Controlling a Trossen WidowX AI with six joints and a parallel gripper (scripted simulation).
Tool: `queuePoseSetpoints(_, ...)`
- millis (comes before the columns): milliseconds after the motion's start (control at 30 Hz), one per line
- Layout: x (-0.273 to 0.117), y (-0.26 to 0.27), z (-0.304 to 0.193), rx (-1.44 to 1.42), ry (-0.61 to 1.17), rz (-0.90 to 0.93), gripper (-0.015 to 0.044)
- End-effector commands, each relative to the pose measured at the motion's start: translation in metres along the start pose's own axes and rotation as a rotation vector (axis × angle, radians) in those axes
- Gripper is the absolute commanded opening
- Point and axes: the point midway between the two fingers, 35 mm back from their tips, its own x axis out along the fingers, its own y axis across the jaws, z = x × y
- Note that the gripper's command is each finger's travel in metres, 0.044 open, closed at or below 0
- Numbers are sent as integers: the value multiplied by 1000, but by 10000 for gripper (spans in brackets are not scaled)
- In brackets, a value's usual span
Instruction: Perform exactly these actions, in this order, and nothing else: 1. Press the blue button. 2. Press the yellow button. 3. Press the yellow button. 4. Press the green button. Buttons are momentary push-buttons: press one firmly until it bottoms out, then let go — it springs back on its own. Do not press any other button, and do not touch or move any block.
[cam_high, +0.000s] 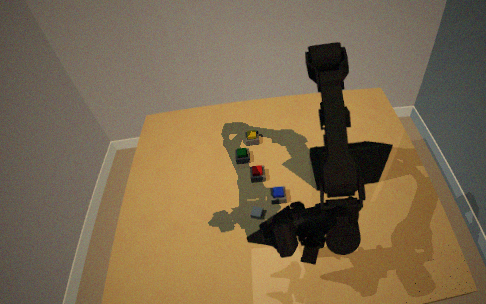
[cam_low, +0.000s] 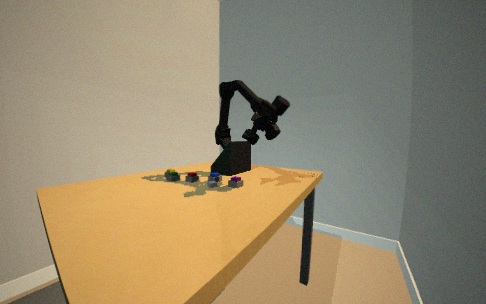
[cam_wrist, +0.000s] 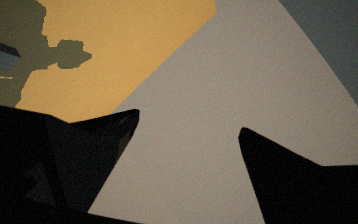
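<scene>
The blue button (cam_high: 278, 192) (cam_low: 215, 175) sits on a grey base, close to the arm. The yellow button (cam_high: 252, 135) (cam_low: 171, 171) is the farthest up in the top view. The green button (cam_high: 242, 153) (cam_low: 173, 175) stands just beside it. All three caps appear raised. My gripper (cam_wrist: 189, 123) is open and empty, with its two dark fingertips wide apart in the wrist view. It hangs high above the table, over the purple button's side of the row, and touches no button. No coloured button shows in the wrist view.
The red button (cam_high: 257, 171) (cam_low: 192, 175) stands between green and blue. The purple button (cam_low: 236, 179) is hidden behind the arm in the top view. A small grey block (cam_high: 257, 212) (cam_low: 214, 184) lies near the blue button. Arm shadows cross the wooden table (cam_high: 175, 200) (cam_low: 150, 225).
</scene>
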Motion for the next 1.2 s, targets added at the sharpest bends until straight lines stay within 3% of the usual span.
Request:
queuePoseSetpoints(0, 1, 1, 0, 18, -10, 5, 400)
queuePoseSetpoints(233, 37, 46, -26, 556, -149, 292, 400)
queuePoseSetpoints(367, 49, 83, -46, 889, -134, 528, 400)
queuePoseSetpoints(533, 51, 108, -58, 1089, -85, 685, 400)
queuePoseSetpoints(867, 43, 157, -83, 1454, 111, 996, 400)
queuePoseSetpoints(1167, 24, 201, -105, 1750, 427, 1273, 400)
